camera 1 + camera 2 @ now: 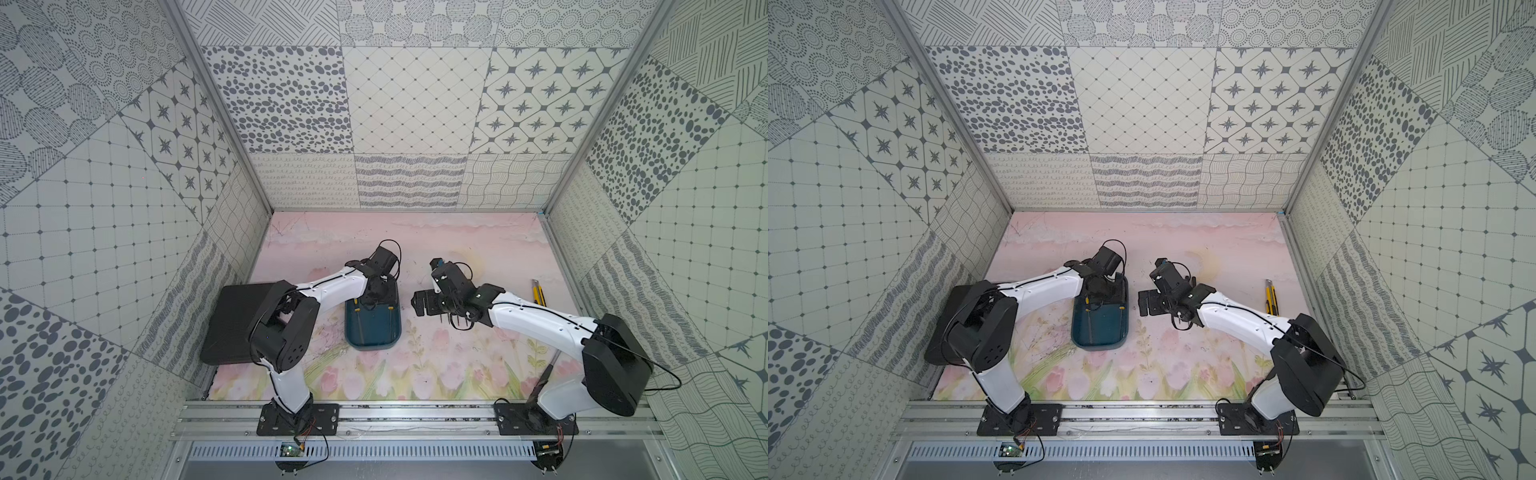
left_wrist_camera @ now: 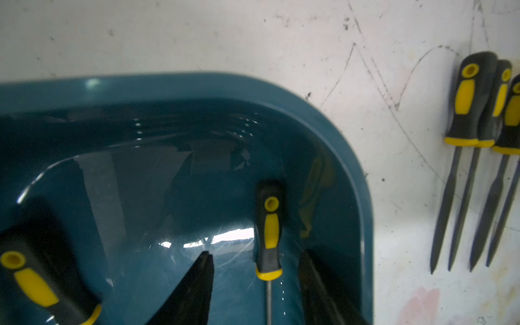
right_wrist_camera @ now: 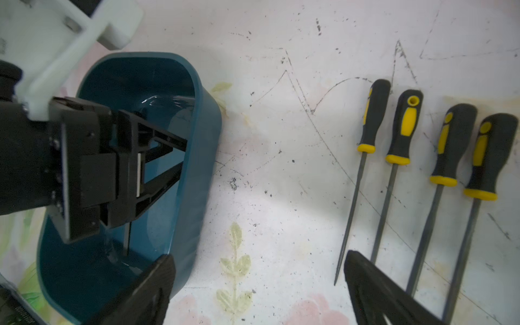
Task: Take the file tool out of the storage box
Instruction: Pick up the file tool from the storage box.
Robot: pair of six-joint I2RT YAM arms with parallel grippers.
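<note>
Left arm's black wrist (image 1: 376, 286) blocks the far end of the shallow dark teal plastic tub (image 1: 372, 347) in both top views. On the left wrist camera, one yellow-and-black-handled steel file (image 2: 268, 239) runs its shaft off the picture's edge, tip unseen, and a second file (image 2: 36, 284) sits cropped and blurred in the corner.

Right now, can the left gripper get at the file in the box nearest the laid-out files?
Probably yes: the left gripper is down inside the storage box, open jaws either side of that file, nothing between.

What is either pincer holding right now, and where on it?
Nothing yet. Left pincer straddles a file in the storage box, jaws not touching it; right pincer open and empty.
</note>
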